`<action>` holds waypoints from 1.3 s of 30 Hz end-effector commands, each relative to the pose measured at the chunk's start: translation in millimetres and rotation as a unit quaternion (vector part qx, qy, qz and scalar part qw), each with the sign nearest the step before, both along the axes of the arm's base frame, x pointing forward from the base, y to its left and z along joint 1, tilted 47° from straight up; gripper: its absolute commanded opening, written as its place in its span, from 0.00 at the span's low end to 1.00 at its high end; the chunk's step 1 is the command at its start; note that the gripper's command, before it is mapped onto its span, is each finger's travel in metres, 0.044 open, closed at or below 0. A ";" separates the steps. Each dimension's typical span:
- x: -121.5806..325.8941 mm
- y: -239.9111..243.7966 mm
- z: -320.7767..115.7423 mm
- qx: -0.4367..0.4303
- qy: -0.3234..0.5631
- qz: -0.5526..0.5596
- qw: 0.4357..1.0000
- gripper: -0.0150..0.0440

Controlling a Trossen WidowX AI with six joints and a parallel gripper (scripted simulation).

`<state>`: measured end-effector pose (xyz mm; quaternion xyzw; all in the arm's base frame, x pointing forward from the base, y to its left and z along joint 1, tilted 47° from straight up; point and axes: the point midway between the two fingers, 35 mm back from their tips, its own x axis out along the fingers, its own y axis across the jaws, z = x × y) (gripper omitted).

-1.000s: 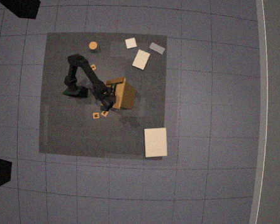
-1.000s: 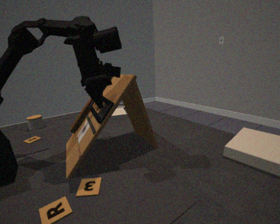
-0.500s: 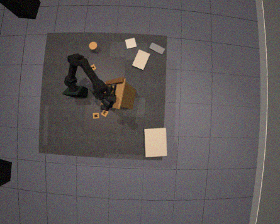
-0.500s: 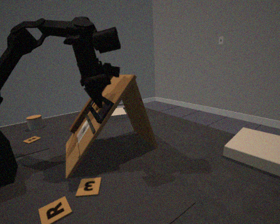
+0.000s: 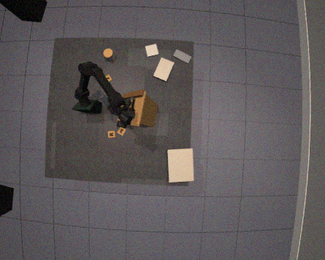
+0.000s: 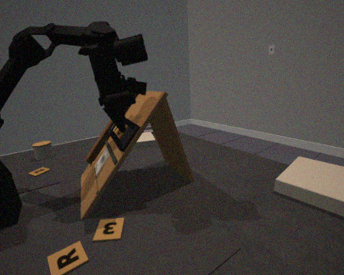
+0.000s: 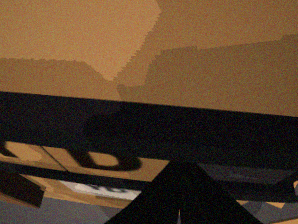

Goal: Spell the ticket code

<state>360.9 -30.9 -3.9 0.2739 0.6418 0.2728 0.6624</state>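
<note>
The slanted wooden board [image 5: 148,111] [image 6: 90,191] carries a dark-edged rail [image 7: 150,127]. Two letter tiles sit in the rail: one reading like D [image 7: 107,159] and one cut off at its left [image 7: 22,151]. My gripper [image 6: 123,130] [image 7: 181,168] is shut and empty, its tips at the rail just right of the D-like tile; contact is unclear. The ticket [image 6: 102,160] [image 7: 102,190] lies below the rail, its print unreadable. On the counter lie an R tile [image 5: 111,134] [image 6: 67,259], a tile like m or 3 [image 5: 121,131] [image 6: 109,229] and a third tile [image 5: 108,78] [image 6: 39,171].
A brown wooden strip [image 5: 134,94] [image 6: 100,143] [image 7: 20,190] stands at the board's far side. A round orange-topped can [image 5: 108,53] [image 6: 42,144] is at the back left. A large pale block [image 5: 180,165] [image 6: 321,185], two smaller pale pieces [image 5: 152,50] [image 5: 163,69] and a grey block [image 5: 182,56] are farther off.
</note>
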 end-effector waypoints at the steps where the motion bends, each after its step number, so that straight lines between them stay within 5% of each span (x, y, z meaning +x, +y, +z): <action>1: 0.7 1.4 1.6 0.002 -0.001 -0.002 1.000 0.25; 39: -20.3 -15.0 17.0 0.002 0.000 -0.002 1.000 0.25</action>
